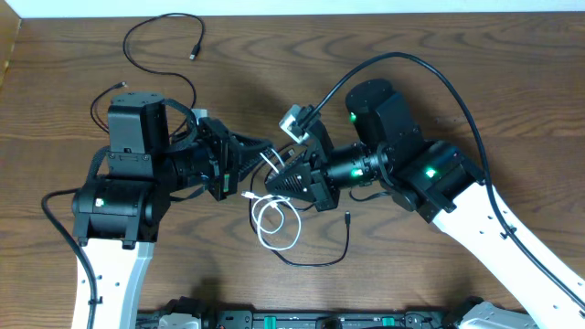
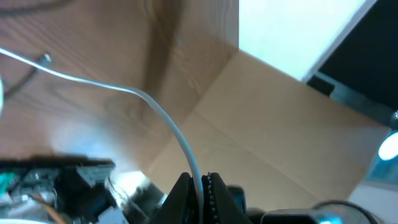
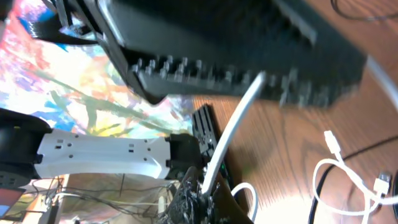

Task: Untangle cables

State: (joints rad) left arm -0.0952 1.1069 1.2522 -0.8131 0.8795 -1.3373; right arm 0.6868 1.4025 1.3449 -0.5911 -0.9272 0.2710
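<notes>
Left tool [image 1: 265, 155] and right tool [image 1: 272, 181], tips nearly meeting at the centre of the table [image 1: 439, 55], are each clamping the white cable [image 1: 274, 224]. Its short span is running between them, and its slack loops are lying just beside the right tool.

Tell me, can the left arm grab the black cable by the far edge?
Probably not yet. The left gripper is shut on the white cable, so it must let go first. Otherwise nothing blocks the black cable.
</notes>
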